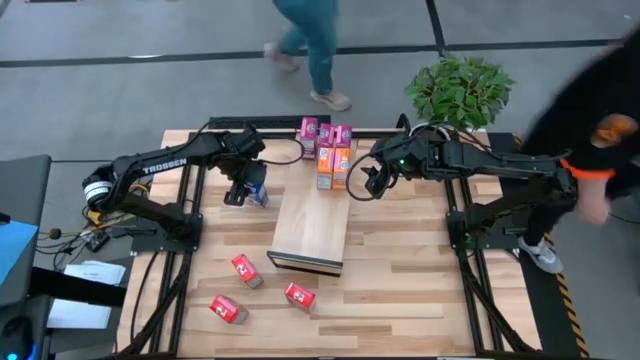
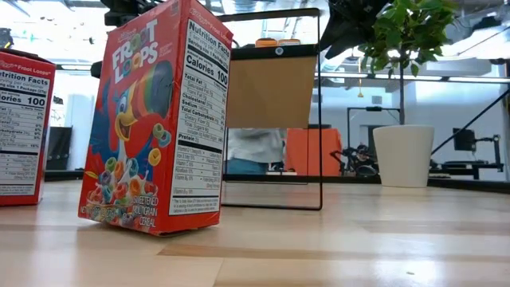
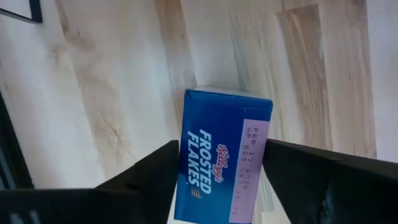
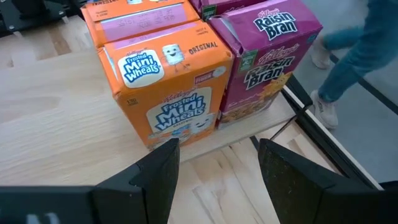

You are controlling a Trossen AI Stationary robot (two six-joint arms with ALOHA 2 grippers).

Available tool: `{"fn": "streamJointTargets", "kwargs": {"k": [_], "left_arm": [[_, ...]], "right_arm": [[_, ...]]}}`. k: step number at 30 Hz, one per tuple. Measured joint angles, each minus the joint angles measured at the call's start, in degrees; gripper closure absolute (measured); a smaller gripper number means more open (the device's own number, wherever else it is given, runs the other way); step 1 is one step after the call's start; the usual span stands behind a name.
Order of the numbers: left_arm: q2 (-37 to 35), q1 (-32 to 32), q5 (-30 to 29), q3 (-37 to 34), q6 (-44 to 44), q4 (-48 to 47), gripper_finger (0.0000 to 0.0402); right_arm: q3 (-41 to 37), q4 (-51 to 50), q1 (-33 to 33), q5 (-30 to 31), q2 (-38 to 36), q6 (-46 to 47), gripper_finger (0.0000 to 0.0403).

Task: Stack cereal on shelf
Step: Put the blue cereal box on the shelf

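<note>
My left gripper (image 1: 243, 188) is closing on a blue Frosted Flakes box (image 3: 221, 162), just left of the shelf (image 1: 310, 232), a long pale wooden block with a dark near end face. Orange (image 1: 333, 168) and magenta boxes (image 1: 325, 130) stand upright on the shelf's far end. My right gripper (image 1: 361, 184) is open and empty, right of the orange boxes; its wrist view shows the Mini Wheats box (image 4: 168, 93) and the Raisin Bran box (image 4: 267, 56) just ahead of its fingers. Three red boxes (image 1: 246, 268) (image 1: 299, 295) (image 1: 228, 309) stand on the table near the shelf's near end. My left gripper has the blue box between its two fingers, one on each broad side (image 3: 184, 186), just below the top flap. The fingers come from above, pointing down. The box stays upright, its top panel up. Whether its bottom is on the table, I cannot tell.
A potted plant (image 1: 458, 90) stands at the table's far right corner. A person walks beyond the far edge (image 1: 315, 50); another stands at the right (image 1: 600, 150). In the low view a red Froot Loops box (image 2: 151, 119) stands close, with another (image 2: 24, 127) at the left.
</note>
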Motion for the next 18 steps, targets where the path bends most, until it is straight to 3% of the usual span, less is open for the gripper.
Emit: {"fn": "streamJointTargets", "kwargs": {"k": [10, 18], "left_arm": [[-0.02, -0.02, -0.86, 0.97, -3.94, -1.01, 0.0218], [-0.04, -0.59, -3.08, 10.64, -9.51, -8.89, 0.0219]], "right_arm": [[0.00, 0.00, 0.00, -0.02, 0.00, 0.00, 0.0158], [0.00, 0.00, 0.00, -0.02, 0.00, -0.03, 0.0158]]}}
